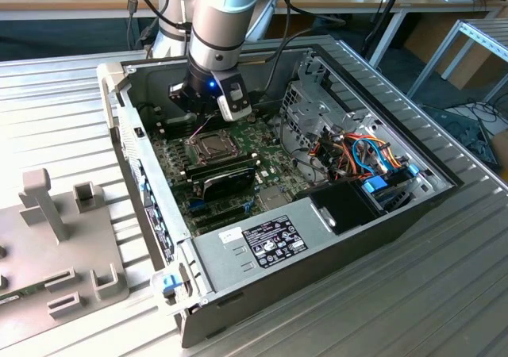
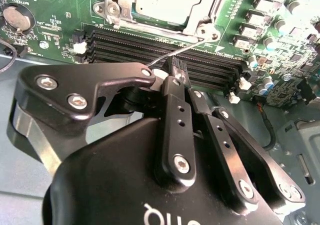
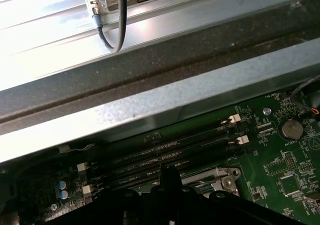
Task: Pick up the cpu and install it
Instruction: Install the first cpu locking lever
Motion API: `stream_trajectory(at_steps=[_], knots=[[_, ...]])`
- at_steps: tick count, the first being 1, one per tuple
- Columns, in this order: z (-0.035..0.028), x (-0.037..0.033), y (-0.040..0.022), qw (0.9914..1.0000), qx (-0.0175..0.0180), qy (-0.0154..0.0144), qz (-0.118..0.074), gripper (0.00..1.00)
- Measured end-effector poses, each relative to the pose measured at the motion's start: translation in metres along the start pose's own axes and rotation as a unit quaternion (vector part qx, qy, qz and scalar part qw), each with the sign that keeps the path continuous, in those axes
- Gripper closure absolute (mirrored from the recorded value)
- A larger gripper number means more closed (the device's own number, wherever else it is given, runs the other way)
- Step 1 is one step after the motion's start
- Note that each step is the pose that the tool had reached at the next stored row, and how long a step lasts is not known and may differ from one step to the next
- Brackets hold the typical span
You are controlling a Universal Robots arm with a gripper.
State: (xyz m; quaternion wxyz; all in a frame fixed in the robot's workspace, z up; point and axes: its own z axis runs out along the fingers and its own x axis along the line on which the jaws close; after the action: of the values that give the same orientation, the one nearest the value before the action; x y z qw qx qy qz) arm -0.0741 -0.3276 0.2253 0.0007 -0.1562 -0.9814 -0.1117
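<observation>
Cpu (image 2: 170, 2) within socket frame (image 2: 118, 7), gripper (image 2: 175, 70) near

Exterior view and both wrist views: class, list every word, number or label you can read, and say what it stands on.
Nothing reads whole.
Black label on the power supply: white print, too small.
White sticker beside it: too small.
Motherboard, in both wrist views: white markings, blurred.
End effector body, second wrist view: white letters cut off at the edge.

You can see the cpu (image 2: 168, 2) lying flat inside its socket on the green board. It is a small square chip with a dull silver-grey top.
</observation>
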Motion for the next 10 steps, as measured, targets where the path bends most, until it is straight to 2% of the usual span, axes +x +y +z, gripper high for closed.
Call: stream_trajectory(at_steps=[10], knots=[[0.0017, -0.0006, -0.0002, 1.00000, 0.0000, 0.0000, 0.000, 0.89]])
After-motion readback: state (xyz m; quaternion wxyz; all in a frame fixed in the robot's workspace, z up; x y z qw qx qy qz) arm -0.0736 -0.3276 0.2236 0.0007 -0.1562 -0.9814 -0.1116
